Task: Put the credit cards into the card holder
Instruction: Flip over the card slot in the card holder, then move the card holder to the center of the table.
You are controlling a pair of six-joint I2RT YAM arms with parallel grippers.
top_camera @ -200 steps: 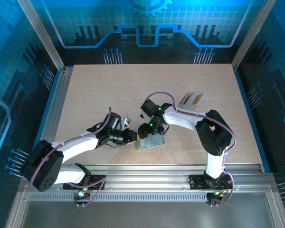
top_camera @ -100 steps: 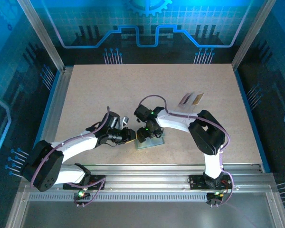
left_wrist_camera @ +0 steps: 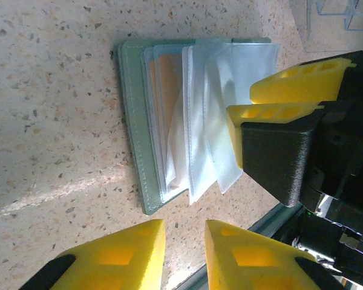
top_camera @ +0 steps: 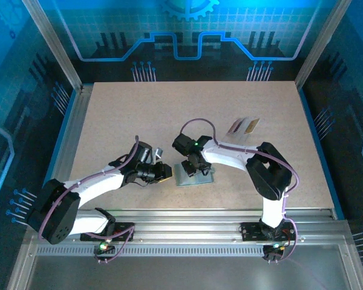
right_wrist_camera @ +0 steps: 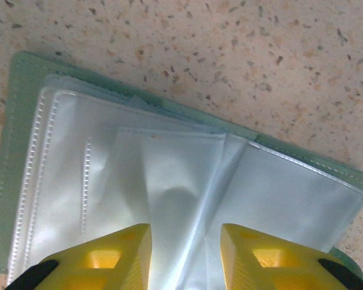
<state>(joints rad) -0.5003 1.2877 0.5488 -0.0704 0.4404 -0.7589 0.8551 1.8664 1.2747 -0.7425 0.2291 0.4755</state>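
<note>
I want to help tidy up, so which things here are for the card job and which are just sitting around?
For the job:
- card holder, lying open
- orange card inside a sleeve
- loose credit cards farther back
- left end effector and right end effector, both open

Just around:
- table
- blue walls
- metal rail

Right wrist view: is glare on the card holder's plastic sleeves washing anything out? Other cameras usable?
Right wrist: soft sheen on the clear sleeves, stitching still readable; fingertips blurred at the bottom. Left wrist: card holder sharp, orange card showing through a sleeve. Top external: blue-tinted, card holder small.
</note>
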